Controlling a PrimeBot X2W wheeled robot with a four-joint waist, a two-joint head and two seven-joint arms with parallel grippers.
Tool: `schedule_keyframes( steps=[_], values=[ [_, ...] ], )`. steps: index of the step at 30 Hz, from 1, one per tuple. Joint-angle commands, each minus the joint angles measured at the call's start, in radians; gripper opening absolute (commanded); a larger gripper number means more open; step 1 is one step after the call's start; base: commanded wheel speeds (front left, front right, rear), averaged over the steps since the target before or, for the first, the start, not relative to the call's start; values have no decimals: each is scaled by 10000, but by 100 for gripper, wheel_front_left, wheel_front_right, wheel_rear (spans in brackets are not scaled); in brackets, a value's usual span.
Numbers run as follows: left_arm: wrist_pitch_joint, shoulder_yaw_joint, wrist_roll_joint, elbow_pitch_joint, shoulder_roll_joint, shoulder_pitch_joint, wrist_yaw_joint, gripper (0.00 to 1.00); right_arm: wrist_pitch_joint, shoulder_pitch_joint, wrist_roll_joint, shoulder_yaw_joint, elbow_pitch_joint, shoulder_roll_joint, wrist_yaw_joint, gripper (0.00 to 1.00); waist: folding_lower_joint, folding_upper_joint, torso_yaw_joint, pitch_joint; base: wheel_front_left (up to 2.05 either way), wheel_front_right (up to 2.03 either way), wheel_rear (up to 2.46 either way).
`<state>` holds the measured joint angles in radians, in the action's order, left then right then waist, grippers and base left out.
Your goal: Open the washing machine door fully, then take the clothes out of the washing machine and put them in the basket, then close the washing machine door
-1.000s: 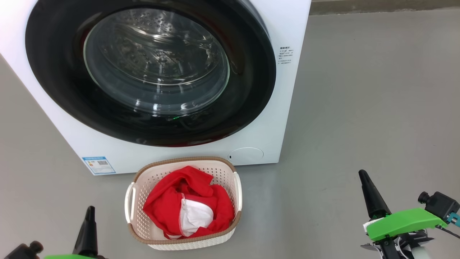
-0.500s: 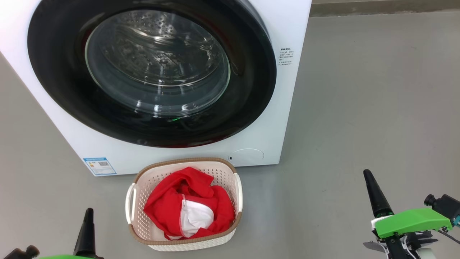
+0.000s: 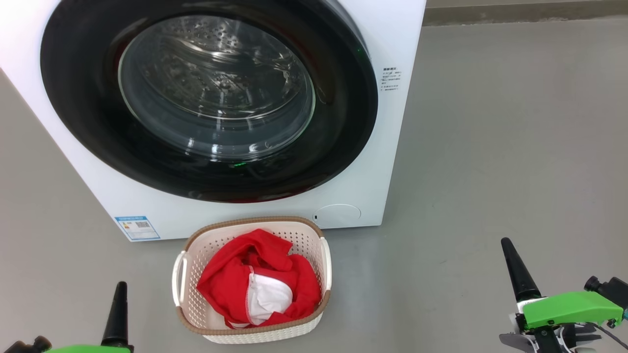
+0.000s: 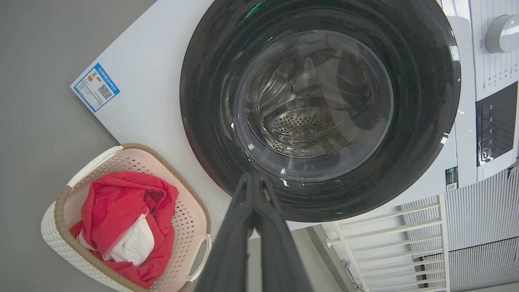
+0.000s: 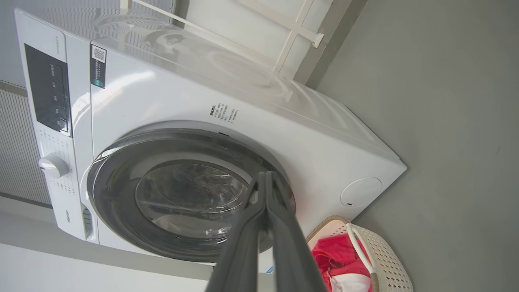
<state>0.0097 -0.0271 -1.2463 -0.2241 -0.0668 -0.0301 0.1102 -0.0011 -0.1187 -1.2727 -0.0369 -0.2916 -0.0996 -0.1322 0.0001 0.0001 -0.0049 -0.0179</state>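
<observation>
The white washing machine [image 3: 392, 39] stands ahead, its black-rimmed washing machine door [image 3: 211, 98] lying flat against the front, steel drum visible through the glass. On the floor before it the cream basket [image 3: 194, 306] holds the red clothes [image 3: 235, 274], white lining showing. My left gripper [image 3: 119, 289] is shut at the lower left, left of the basket, holding nothing. My right gripper [image 3: 508, 247] is shut at the lower right, well right of the basket. In the left wrist view the door [image 4: 320, 109], basket [image 4: 65, 243] and clothes [image 4: 117, 211] show; in the right wrist view the door [image 5: 186, 194] and basket [image 5: 385, 251].
Grey floor [image 3: 515, 147] stretches to the right of the machine. A blue sticker [image 3: 137, 228] sits at the machine's lower left corner and a round white cap [image 3: 337, 214] at its lower right. A white rack [image 4: 385, 231] stands beside the machine in the left wrist view.
The whole head picture has drifted slightly down and right, a camera move. My right gripper has sunk lower and a little rightward in view; the left one sits slightly further left, at about the same height.
</observation>
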Motion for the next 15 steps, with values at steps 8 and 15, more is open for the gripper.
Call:
schedule_keyframes(
  steps=[8,15],
  values=[
    [282,-413,-900,100,-65,-514,120,0,263,-88,-901,-72,341,73,9,0,-1,-1,11,33,0,0,0],
    [502,-547,-1685,9,2,-591,145,0,502,-29,-1628,-255,379,180,11,0,-1,-1,22,67,0,0,0]
  ],
)
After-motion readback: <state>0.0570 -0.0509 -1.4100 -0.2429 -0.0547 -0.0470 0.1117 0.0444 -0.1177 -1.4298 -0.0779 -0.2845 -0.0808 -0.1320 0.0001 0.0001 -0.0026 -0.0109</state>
